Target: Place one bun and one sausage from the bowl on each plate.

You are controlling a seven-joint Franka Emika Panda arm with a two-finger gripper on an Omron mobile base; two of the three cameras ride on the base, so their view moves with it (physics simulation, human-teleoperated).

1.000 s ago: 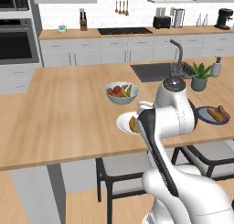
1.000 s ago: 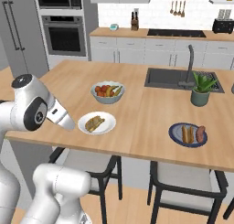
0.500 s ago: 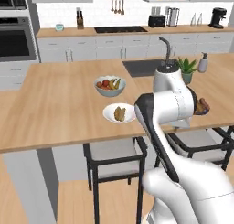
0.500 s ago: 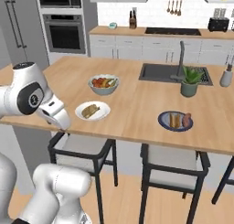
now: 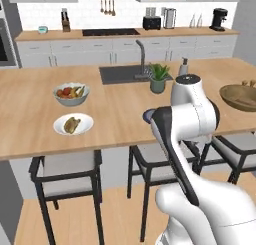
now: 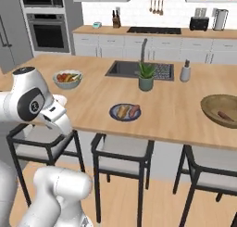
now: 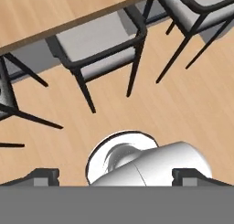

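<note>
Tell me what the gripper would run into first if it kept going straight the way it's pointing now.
Probably the wooden floor. The open gripper points down past the counter edge, beside a stool; the robot's own white base sits low in that line, so depth is uncertain.

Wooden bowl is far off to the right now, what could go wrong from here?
1. The wide brown wooden bowl sits near the counter's right end, away from the arm; a reach may fall short or need another drive.
2. The open gripper points at the floor and stools, so the swing up could clip the wooden counter edge.
</note>
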